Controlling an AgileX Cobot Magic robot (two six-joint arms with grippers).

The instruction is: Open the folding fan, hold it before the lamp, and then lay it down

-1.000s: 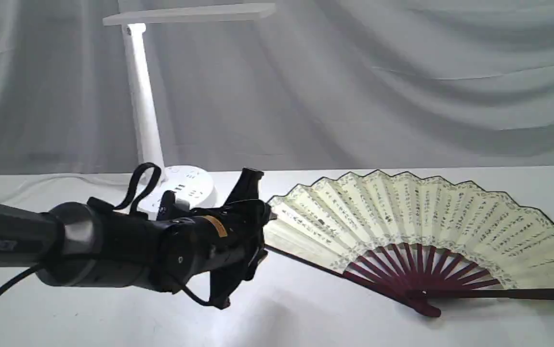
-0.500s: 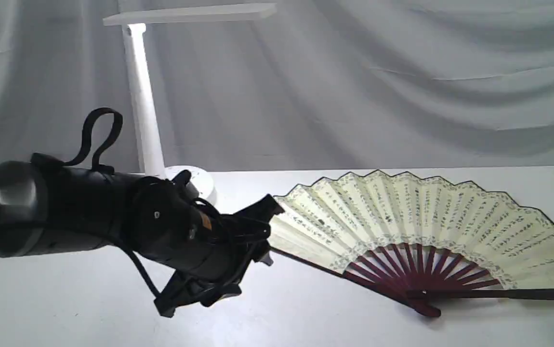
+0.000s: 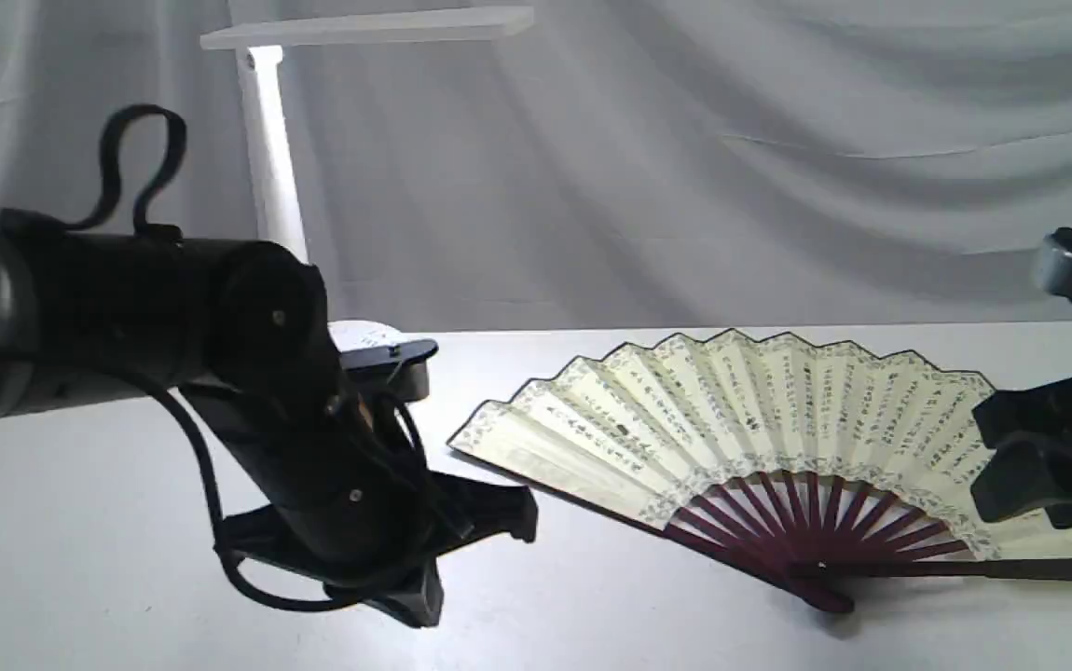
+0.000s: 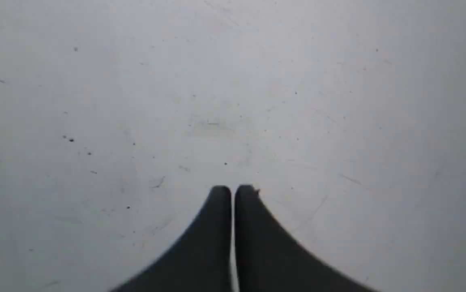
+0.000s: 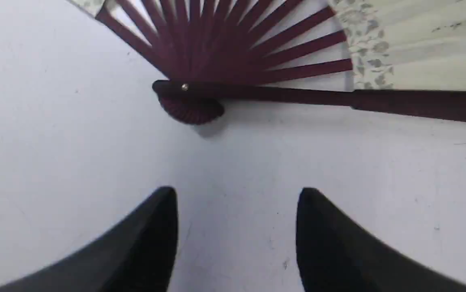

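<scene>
One folding fan [image 3: 778, 410] lies spread flat on the white table [image 3: 592, 624], right of centre, with its pivot toward the near edge. One lamp [image 3: 270, 168] stands far left; the left arm [image 3: 126, 298] hides most of its base. Two grippers:
- Left gripper [image 4: 233, 190]: fingers pressed together, empty, over bare tabletop.
- Right gripper [image 5: 237, 194]: fingers apart, nothing between them (fan pivot just beyond the tips).

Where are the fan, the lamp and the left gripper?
fan [image 3: 778, 401], exterior view, on its paper leaf.
lamp [image 3: 272, 168], exterior view, on its stem.
left gripper [image 4: 232, 189], left wrist view, between its fingertips.
</scene>
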